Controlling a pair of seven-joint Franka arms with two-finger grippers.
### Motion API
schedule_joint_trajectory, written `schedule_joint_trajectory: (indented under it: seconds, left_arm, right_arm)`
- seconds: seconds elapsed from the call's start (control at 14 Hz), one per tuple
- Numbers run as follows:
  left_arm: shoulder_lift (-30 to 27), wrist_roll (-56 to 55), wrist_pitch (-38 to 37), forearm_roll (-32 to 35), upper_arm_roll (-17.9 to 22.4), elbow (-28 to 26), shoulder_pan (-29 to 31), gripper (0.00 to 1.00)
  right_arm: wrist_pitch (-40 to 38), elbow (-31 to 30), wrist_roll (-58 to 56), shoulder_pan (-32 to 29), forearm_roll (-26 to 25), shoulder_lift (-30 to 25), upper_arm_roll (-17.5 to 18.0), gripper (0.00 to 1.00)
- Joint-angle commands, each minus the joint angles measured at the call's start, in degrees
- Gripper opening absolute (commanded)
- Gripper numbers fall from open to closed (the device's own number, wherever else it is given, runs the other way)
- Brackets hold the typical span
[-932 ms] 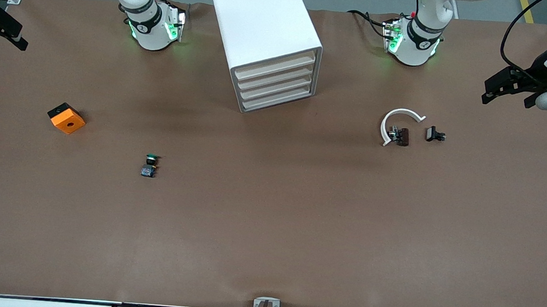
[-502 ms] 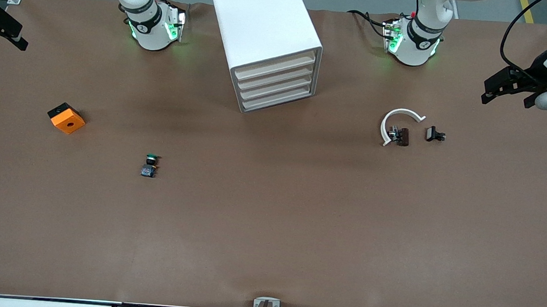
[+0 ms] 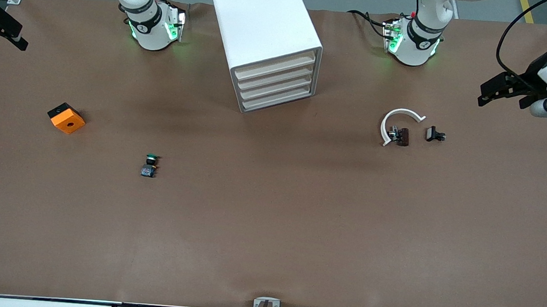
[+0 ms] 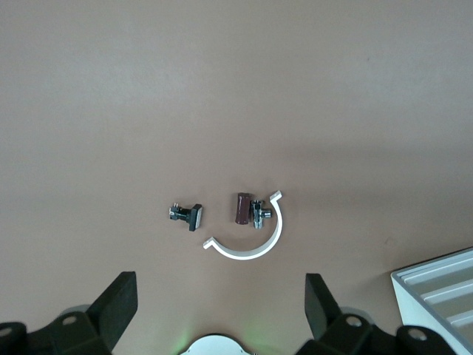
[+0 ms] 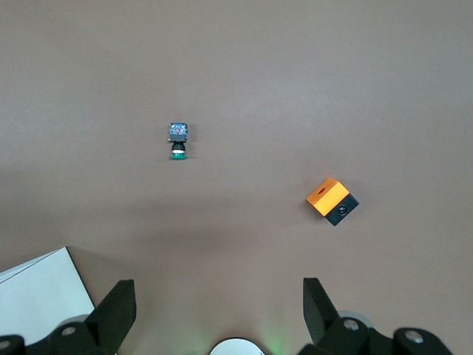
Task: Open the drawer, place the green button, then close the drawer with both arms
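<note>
A brown table (image 3: 268, 230) holds a white cabinet (image 3: 262, 32) with 4 drawers (image 3: 274, 86), all closed, standing between the bases of the 2 arms. The button (image 3: 149, 165), with its green cap, black middle and blue base, lies on its side on the bare table, nearer the front camera than the cabinet and toward the right arm's end. An orange block (image 3: 66, 118) with a hole sits closer to that end of the table. Toward the left arm's end lie a white curved piece (image 3: 397, 120), a dark brown part (image 3: 402, 136) touching it, and a small black clip (image 3: 434, 134) just beside them. The left gripper (image 3: 504, 89) hangs over the table's edge at its own end, fingers (image 4: 118, 305) spread and grasping nothing. The right gripper (image 3: 1, 24) hangs at the table's edge at its own end, fingers (image 5: 118, 310) likewise spread and empty.
</note>
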Motion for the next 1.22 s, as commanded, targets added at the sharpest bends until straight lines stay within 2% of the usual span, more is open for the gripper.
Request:
schedule_joint_trajectory:
  seconds: [0.0,0.5,0.79,1.15]
  left_arm:
    - [3.9,-0.8,-0.5,0.0,-0.7,1.1,-0.7,1.0]
    - [11.7,-3.4,1.6,-0.3,-1.4,-0.7,-2.7,1.0]
    - [16.9,-14.2,5.7,-0.3,-4.5,-0.7,-6.3,1.0]
    - [21.7,-28.2,10.5,-1.7,-8.7,-0.2,-7.1,1.0]
  right_arm:
    - [-0.2,0.5,-0.4,0.3,-0.2,-0.2,0.0,1.0]
    - [-0.4,0.5,-0.4,0.4,-0.1,-0.3,0.2,1.0]
    - [-0.7,0.4,-0.4,0.5,-0.8,-0.3,1.4,1.0]
    - [-0.6,1.8,-0.4,0.4,-0.8,0.0,1.3,1.0]
